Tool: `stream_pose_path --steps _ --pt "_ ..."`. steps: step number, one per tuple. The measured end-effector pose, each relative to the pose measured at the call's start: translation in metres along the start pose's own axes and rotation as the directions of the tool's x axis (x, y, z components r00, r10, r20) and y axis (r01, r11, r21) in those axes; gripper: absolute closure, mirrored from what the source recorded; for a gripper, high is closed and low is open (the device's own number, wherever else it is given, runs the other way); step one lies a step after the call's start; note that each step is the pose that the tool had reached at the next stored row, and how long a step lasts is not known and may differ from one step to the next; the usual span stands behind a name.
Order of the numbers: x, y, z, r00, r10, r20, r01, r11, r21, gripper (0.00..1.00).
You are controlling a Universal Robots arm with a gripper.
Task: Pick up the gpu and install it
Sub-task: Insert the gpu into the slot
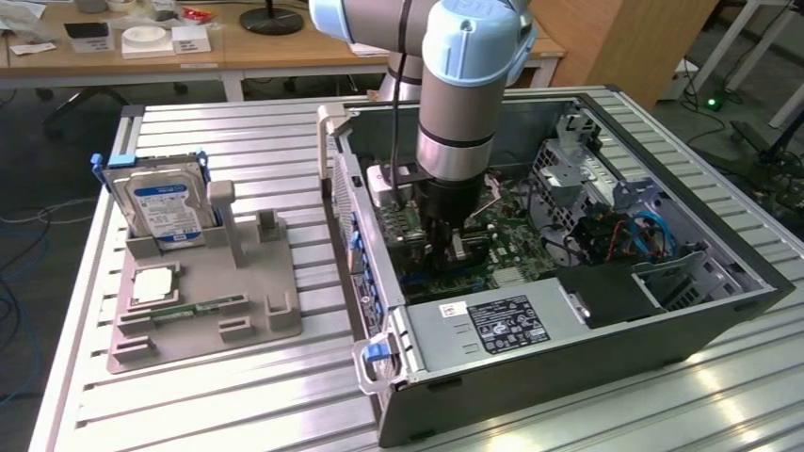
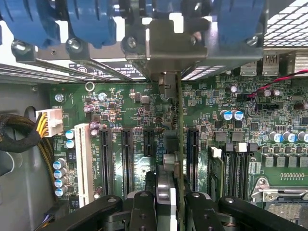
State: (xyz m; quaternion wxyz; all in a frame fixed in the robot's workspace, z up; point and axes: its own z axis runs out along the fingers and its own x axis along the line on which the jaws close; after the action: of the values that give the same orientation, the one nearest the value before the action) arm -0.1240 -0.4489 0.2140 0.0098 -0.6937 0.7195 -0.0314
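My claw (image 2: pixel 169 202) is down inside the open computer case (image 1: pixel 703 315), clamped on the gpu (image 2: pixel 178 139), which I hold edge-on between my black fingers (image 2: pixel 144 207) so that I see it as a thin vertical green board with its silver metal bracket (image 2: pixel 175 45) at the far end against the case's rear slot area. The card stands upright over the motherboard (image 2: pixel 130 110), in line with the black expansion slots (image 2: pixel 127 161), between two of them as far as I can tell; whether its edge is seated in a slot I cannot tell. In the exterior view my arm (image 1: pixel 472 85) reaches straight down into the case near its left wall. On the counter (image 1: pixel 201 395) to the exterior view's left sits a grey parts holder (image 1: pixel 251 325) carrying a silver hard drive (image 1: pixel 164 202) with a blue label standing upright, a narrow green memory stick (image 1: pixel 201 308) lying flat, and a square processor chip (image 1: pixel 151 285).
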Motion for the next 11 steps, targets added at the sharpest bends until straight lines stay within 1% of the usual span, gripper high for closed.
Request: stream_pose_path --steps 11 --pt "-0.0001 0.0002 0.0000 1.0000 0.000 0.0002 0.000 1.0000 -0.0003 0.71"
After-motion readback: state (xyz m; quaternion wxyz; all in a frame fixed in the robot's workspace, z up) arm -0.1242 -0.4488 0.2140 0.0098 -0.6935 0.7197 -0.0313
